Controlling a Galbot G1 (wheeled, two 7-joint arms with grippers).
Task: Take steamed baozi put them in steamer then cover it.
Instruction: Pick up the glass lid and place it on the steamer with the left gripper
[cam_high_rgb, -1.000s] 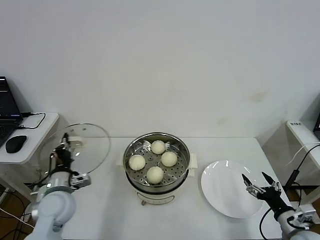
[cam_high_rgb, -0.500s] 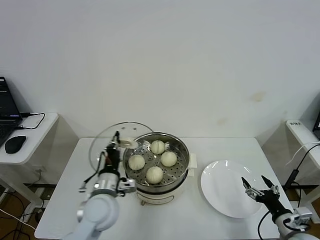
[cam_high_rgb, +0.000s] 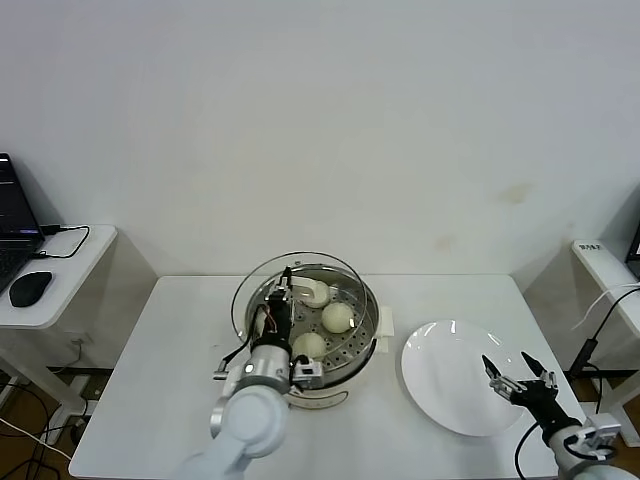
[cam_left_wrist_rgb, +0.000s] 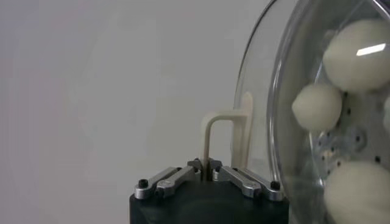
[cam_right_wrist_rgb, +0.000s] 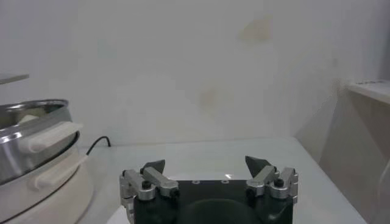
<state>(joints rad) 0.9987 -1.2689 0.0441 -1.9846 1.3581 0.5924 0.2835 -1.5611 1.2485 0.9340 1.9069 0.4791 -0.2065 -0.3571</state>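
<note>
The fingers (cam_left_wrist_rgb: 183, 175) of the left gripper (cam_left_wrist_rgb: 206, 176) are pressed together on the cream-white handle (cam_left_wrist_rgb: 224, 137) of the glass lid (cam_high_rgb: 300, 300), pinching its thin bar; the left wrist view shows both fingers meeting at the handle base. In the head view, the left gripper (cam_high_rgb: 283, 305) sits at centre frame, directly above the steamer (cam_high_rgb: 365, 330).

Change over the last second: the left arm has carried the lid from the left edge of the table (cam_high_rgb: 480, 450) across to the centre. One second ago the lid hung at the far left of the frame, well apart from the steamer. Half a second ago it overlapped the steamer's left rim. It now covers most of the basket, though it appears offset toward the upper left of the rim and not yet seated.

All baozi (cam_high_rgb: 338, 317) lie inside the steamer basket. Three are discernible in the head view; the gripper and handle hide the area where a fourth would sit. The left wrist view shows buns (cam_left_wrist_rgb: 316, 107) through the glass at the right of the frame.

Meaning for the task: loading appears complete, and covering is in its final stage. The lid probably needs centring and lowering before release.

The right gripper (cam_high_rgb: 518, 378) is parked at lower right of the head view, beside the empty white plate (cam_high_rgb: 440, 385), with its fingers (cam_right_wrist_rgb: 153, 167) spread wide and holding nothing.
</note>
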